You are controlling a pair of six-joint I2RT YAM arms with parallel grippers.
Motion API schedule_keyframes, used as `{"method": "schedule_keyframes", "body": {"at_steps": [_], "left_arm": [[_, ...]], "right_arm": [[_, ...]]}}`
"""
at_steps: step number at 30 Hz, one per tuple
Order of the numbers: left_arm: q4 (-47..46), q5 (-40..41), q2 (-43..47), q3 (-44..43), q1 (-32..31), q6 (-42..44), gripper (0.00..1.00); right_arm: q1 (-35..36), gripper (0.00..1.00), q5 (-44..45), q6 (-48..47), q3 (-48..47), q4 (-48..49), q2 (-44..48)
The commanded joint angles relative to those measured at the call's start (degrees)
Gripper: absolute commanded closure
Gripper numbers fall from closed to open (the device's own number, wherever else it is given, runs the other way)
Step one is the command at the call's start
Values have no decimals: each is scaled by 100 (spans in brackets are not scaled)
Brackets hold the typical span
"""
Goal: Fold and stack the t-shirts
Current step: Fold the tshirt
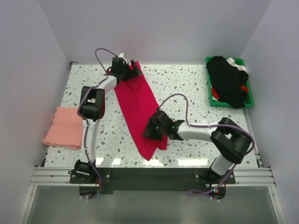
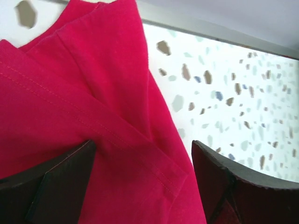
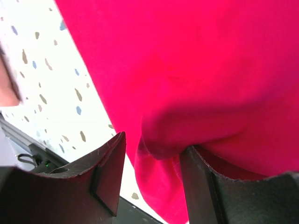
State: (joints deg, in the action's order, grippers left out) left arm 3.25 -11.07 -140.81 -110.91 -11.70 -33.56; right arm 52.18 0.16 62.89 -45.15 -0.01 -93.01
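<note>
Operator: What is the support surface?

Technician: A flat white speckled tabletop, enclosed by plain walls on three sides.

Operator: What lies directly on it?

Technician: Three items. A crimson-red cloth t-shirt, folded into a long narrow strip, runs diagonally from the far left-centre to the near centre. A salmon-pink cloth t-shirt, folded into a rough rectangle, lies at the left edge, well apart from the red strip. A green plastic bin stands in the far right corner.
</note>
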Motion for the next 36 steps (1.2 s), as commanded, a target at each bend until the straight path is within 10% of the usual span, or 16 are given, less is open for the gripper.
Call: {"method": "schedule_keyframes", "body": {"at_steps": [1,12,26,36], "left_arm": [[-869,-1441,-306,-386,124,-106,11],[-1125,-2049,422,-871,546,-722,5],[-396,938,4078,4771,28,-1548,61],[96,1748,5458,6440,-736,-1470,62]], "right_arm": [[2,48,-122,-364,-512,-445,-33],[-6,38,1230,-1903,-373,-2503,1733],[-305,40,1873,-2729,-707,-2565,741],[-367,41,2128,-2844,-302,-2609,706]]}}
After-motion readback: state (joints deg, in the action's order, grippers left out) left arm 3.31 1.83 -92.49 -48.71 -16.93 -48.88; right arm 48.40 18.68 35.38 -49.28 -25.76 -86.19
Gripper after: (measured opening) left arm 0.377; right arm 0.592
